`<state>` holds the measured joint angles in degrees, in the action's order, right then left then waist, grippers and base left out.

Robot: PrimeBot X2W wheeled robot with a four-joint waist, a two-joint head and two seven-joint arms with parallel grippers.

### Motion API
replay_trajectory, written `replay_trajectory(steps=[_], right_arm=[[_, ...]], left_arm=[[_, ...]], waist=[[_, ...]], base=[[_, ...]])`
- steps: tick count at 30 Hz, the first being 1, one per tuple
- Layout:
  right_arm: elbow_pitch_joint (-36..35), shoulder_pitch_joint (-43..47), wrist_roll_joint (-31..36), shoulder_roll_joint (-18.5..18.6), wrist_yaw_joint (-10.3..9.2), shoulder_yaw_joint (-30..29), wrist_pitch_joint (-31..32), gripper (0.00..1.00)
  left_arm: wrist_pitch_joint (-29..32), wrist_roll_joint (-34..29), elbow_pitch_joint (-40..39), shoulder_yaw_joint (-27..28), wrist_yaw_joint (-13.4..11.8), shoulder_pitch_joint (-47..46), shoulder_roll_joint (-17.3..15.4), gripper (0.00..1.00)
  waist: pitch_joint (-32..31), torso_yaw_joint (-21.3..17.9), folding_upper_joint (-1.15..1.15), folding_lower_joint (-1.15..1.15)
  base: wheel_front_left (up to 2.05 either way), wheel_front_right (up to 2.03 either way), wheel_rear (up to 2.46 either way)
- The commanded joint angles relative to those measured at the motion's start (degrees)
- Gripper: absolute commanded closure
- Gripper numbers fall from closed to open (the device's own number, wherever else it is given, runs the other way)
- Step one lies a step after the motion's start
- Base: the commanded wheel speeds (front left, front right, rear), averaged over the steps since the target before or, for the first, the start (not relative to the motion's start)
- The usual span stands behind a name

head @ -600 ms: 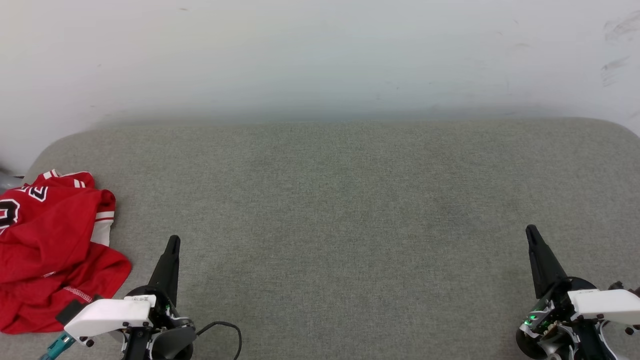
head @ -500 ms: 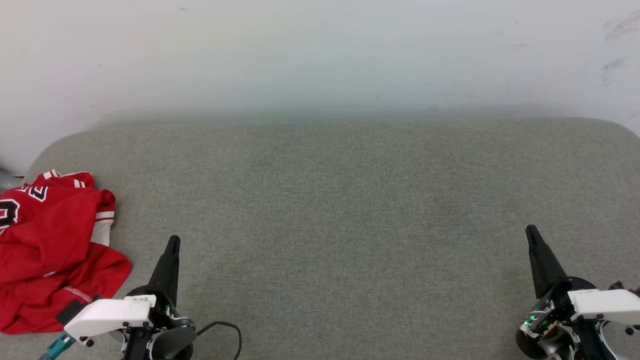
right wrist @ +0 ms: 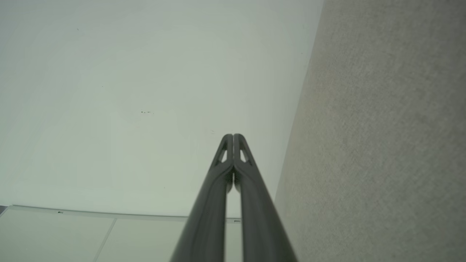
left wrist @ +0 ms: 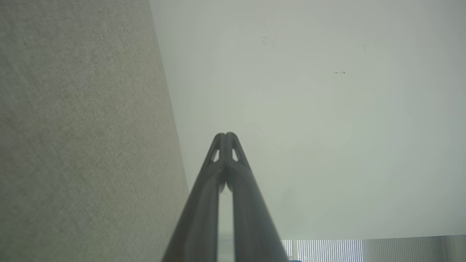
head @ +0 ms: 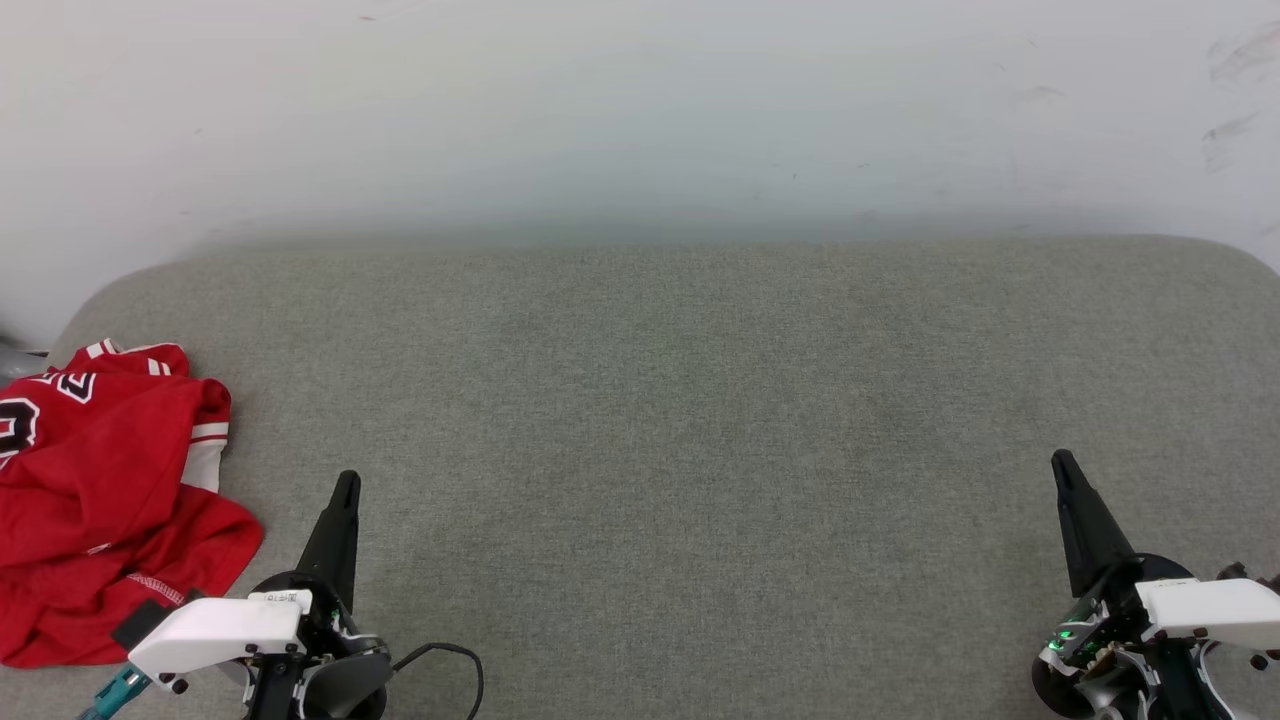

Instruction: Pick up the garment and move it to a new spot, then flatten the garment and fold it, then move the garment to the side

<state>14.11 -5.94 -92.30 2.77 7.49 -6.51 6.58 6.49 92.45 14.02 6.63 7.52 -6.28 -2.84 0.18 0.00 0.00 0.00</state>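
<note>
Garment (head: 100, 500) cut off at left edge, lettering (head: 72, 385) half hidden, left pincer (head: 347, 480) and right pincer (head: 1059, 460) clenched

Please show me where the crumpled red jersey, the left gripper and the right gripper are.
Crumpled red jersey with white trim (head: 95, 480): head view, middle of the red cloth.
Left gripper, long dark fingers (head: 347, 484): head view, shut fingertips.
Right gripper, long dark fingers (head: 1061, 462): head view, shut fingertips.

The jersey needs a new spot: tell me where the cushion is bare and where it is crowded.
Bare: the grey cushion between the left pincer and the right pincer, and back to the white wall. Crowded: the left edge, where the crumpled garment lies beside the left pincer.
</note>
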Motion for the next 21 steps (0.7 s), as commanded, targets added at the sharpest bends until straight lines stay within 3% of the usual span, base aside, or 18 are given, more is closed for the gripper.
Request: replay_trajectory(steps=[1, 13, 14, 21], right_arm=[[0.0, -0.6, -0.2, 0.2, 0.0, 0.1, 0.0, 1.0], [0.0, -0.6, -0.2, 0.2, 0.0, 0.1, 0.0, 1.0], [0.0, 0.0, 0.0, 0.0, 0.0, 0.0, 0.0, 0.0], [-0.1, 1.5, 0.2, -0.1, -0.01, 0.9, -1.2, 0.0]], left_arm=[[0.2, -0.1, 0.0, 0.1, 0.2, 0.3, 0.0, 1.0], [0.2, -0.1, 0.0, 0.0, 0.2, 0.3, 0.0, 1.0], [0.0, 0.0, 0.0, 0.0, 0.0, 0.0, 0.0, 0.0], [-1.2, -0.3, 0.5, -1.3, 0.0, 0.8, 0.1, 0.0]], waist=[[0.0, 0.0, 0.0, 0.0], [0.0, 0.0, 0.0, 0.0], [0.0, 0.0, 0.0, 0.0], [0.0, 0.0, 0.0, 0.0]], base=[[0.0, 0.0, 0.0], [0.0, 0.0, 0.0], [0.0, 0.0, 0.0], [0.0, 0.0, 0.0]])
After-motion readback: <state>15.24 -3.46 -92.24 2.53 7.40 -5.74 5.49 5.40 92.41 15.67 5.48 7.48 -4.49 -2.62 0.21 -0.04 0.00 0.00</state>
